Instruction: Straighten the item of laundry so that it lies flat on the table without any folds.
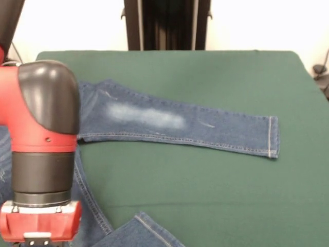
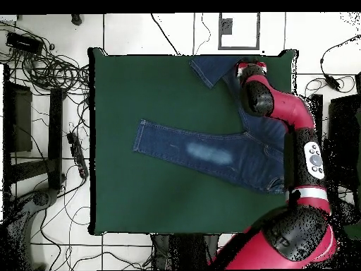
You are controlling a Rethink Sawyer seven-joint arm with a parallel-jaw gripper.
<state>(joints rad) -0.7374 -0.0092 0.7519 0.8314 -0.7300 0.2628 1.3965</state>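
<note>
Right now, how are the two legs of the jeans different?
One leg lies stretched flat across the table, its hem showing; the other leg bends away to the table's edge, partly hidden beneath the robot arm. The flat leg carries a whitish faded patch; the other shows none. Both are blue denim.

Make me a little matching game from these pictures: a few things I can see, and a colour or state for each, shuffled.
Things:
1. jeans
2. table
3. robot arm
4. faded patch

Descriptions:
A. dark green
B. red and black
C. whitish
D. blue denim, one leg stretched out straight

Pairs: 1-D, 2-A, 3-B, 4-C
</note>
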